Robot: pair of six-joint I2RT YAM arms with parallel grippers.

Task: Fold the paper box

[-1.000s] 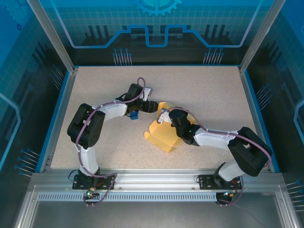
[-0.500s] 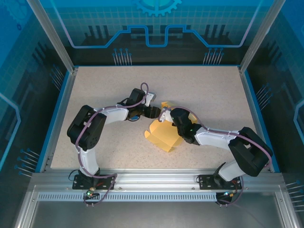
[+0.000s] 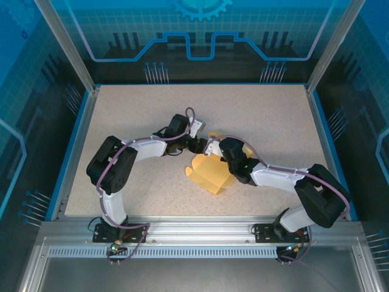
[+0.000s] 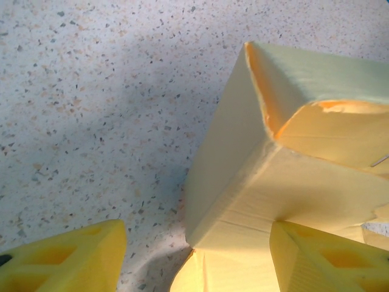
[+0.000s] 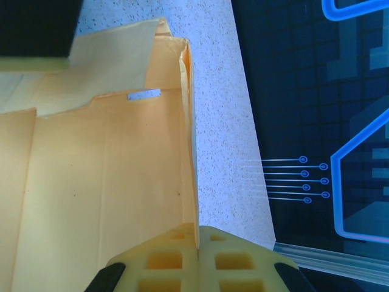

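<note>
The paper box (image 3: 208,174) is pale yellow card, partly folded up, lying mid-table between the two arms. My right gripper (image 3: 212,146) reaches in from the right and is shut on the thin upright edge of one box wall (image 5: 193,121), its fingers (image 5: 237,255) pressed together over it. My left gripper (image 3: 199,146) comes from the left and stands open at the box's far end. In the left wrist view a raised corner of the box (image 4: 255,182) sits between the fingers; the right finger (image 4: 322,258) touches the card, the left finger (image 4: 67,261) is apart from it.
The speckled tabletop (image 3: 261,115) stretches behind and to both sides of the box. A blue rim (image 3: 316,121) and dark walls (image 3: 200,36) with blue circuit patterns bound it. The two grippers are nearly touching over the box's far end.
My left gripper has moved a little to the right and now straddles the box's far corner. The right gripper has kept its pinch and barely moved.
</note>
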